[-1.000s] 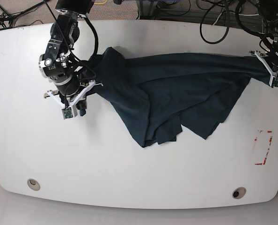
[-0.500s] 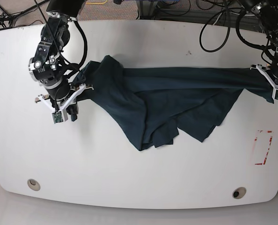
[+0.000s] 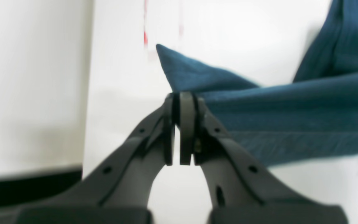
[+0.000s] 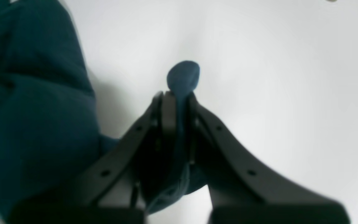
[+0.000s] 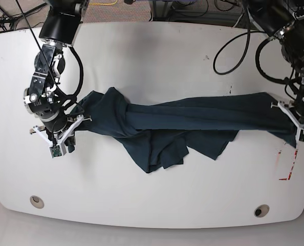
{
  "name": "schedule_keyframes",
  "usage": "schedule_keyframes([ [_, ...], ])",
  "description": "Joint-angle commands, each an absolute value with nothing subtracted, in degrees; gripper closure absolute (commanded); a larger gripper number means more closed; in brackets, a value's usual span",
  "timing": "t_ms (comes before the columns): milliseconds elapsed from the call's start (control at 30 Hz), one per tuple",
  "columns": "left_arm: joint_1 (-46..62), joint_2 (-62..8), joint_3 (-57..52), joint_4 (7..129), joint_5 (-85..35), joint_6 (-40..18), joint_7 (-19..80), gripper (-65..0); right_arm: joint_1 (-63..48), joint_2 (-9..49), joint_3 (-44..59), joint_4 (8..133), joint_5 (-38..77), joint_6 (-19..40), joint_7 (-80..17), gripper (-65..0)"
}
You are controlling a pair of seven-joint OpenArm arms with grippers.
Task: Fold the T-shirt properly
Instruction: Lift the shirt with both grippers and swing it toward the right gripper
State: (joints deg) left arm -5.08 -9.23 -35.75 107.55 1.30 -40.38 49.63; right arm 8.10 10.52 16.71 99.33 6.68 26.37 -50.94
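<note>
T-shirt (image 5: pixel 182 120), dark navy-teal: stretched in a band across the white table (image 5: pixel 152 195), bunched folds sagging at centre. Left gripper (image 3: pixel 183 124): clamped on one end of the cloth. Right gripper (image 4: pixel 176 102): clamped on the opposite end.

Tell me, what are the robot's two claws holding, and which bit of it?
Both hold the T-shirt. The left gripper pinches a corner; the right gripper pinches a bunched fold at the opposite end.
</note>
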Motion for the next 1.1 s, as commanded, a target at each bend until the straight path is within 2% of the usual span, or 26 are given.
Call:
schedule_keyframes([
  [0, -7.6, -10.0, -35.4, 108.2, 0.8, -40.0, 48.6, -0.4, 11.2, 12.0, 16.4, 98.9, 7.3, 26.1, -48.6, -0.4],
  [633, -19.0, -8.7, -32.7, 108.7, 2.8, -40.0, 49.5, -0.2, 20.1, 15.2, 11.2, 90.1, 7.0, 25.9, -48.2, -1.0],
  [1067, -29.6, -9.7, -32.2, 110.8, 4.5, -40.0, 56.4, -0.4, 28.6, 17.3, 11.1, 90.3, 6.7, 25.7, -47.3, -0.9],
])
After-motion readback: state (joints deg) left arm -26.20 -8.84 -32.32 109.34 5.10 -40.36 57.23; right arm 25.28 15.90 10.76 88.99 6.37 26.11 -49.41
